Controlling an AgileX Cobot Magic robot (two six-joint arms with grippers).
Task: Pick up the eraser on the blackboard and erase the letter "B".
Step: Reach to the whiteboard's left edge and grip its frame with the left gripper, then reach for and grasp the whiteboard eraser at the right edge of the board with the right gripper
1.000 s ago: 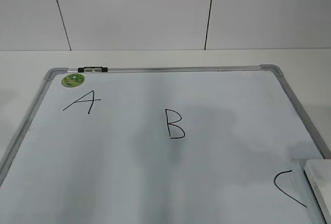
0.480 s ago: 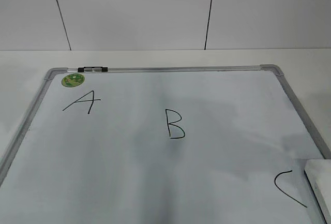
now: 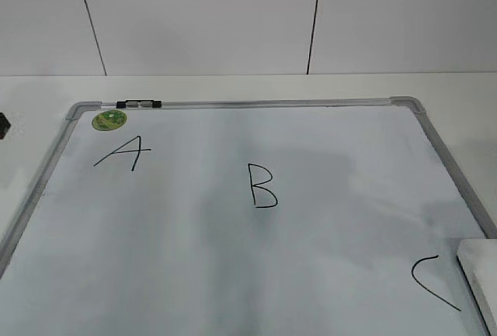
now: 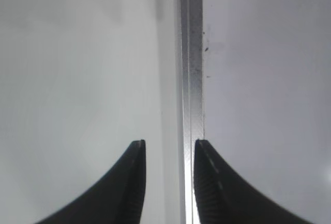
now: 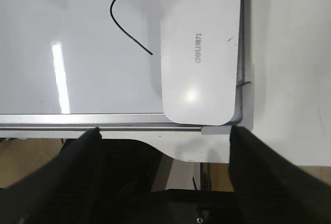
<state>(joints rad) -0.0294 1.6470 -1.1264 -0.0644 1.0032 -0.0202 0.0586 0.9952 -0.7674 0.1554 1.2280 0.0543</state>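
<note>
The blackboard is a white board in a silver frame with a green sticker. It lies flat and bears a black "A", the letter "B" in the middle and a "C". The white eraser lies on the board's near right corner. In the right wrist view the eraser lies beside the "C". My right gripper is wide open and empty, short of the board's near edge. My left gripper is open and empty over the board's left frame rail.
The board lies on a white table before a white panelled wall. A black clip sits on the far frame rail. A dark part of the left arm shows at the left edge. The table's front edge lies below the eraser.
A dark part of the left arm has come into the exterior view at the left edge. The shadows on the board have shifted slightly. The eraser and letters are unchanged.
</note>
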